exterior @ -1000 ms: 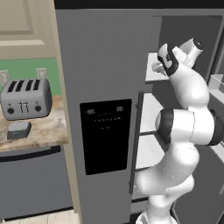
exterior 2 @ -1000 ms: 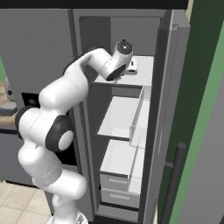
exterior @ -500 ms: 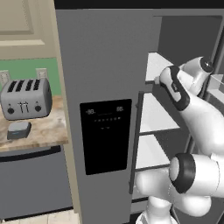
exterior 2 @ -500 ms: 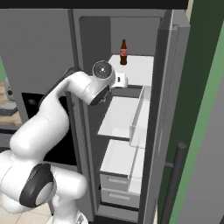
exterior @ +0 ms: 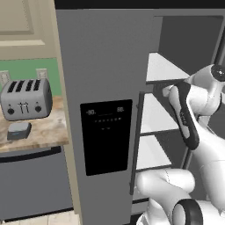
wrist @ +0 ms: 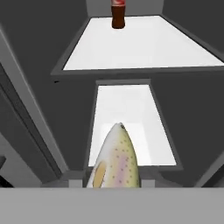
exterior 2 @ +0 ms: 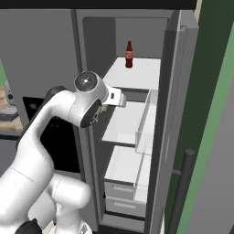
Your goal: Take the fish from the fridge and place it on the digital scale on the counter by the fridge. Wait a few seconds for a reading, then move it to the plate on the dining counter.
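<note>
The pincer (exterior 2: 124,98) is clenched on the fish (wrist: 114,159), which juts forward from it, just outside the fridge (exterior 2: 155,77) shelves.

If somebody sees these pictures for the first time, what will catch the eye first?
The speckled fish fills the bottom of the hand view, held in the shut gripper. Behind it the open fridge shows pale shelves, with a dark bottle standing on the top one. On the counter left of the fridge stands a silver toaster.
</note>
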### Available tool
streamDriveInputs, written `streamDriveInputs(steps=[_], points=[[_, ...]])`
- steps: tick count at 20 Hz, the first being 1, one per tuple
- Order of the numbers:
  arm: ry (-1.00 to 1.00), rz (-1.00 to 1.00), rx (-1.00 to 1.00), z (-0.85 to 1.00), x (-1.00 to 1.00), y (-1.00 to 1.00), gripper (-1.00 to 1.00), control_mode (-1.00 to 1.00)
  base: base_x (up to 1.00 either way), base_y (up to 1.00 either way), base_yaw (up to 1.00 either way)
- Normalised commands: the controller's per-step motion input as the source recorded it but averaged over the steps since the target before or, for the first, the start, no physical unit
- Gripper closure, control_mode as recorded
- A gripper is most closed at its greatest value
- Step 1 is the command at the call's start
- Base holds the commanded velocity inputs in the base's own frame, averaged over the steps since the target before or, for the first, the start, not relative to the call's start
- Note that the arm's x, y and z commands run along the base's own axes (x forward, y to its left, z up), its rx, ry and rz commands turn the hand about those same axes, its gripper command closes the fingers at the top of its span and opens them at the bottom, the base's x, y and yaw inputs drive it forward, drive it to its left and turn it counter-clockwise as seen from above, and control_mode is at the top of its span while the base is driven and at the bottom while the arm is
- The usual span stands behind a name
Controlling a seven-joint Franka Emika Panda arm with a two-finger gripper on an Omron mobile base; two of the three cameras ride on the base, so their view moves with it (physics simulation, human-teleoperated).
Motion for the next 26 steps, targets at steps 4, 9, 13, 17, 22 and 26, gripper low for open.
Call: streamDriveInputs(steps=[4,9,13,17,22,26], points=[[0.24,-0.06,0.0,0.0,-1.0,0.2,1.0,-1.0,0.0,0.0,0.0],[0.2,-0.01,0.0,-0.08,-0.8,0.36,1.0,-1.0,0.0,0.0,0.0],[0.18,0.0,0.0,-0.22,-0.37,0.48,1.0,-1.0,0.0,0.0,0.0],[0.17,0.0,0.02,-0.39,-0.02,0.43,1.0,-1.0,0.0,0.0,0.0],[0.06,0.0,0.01,-0.32,-0.02,0.36,1.0,-1.0,0.0,0.0,0.0],[0.0,0.0,0.0,0.0,0.0,0.0,1.0,1.0,-0.6,0.73,0.02]])
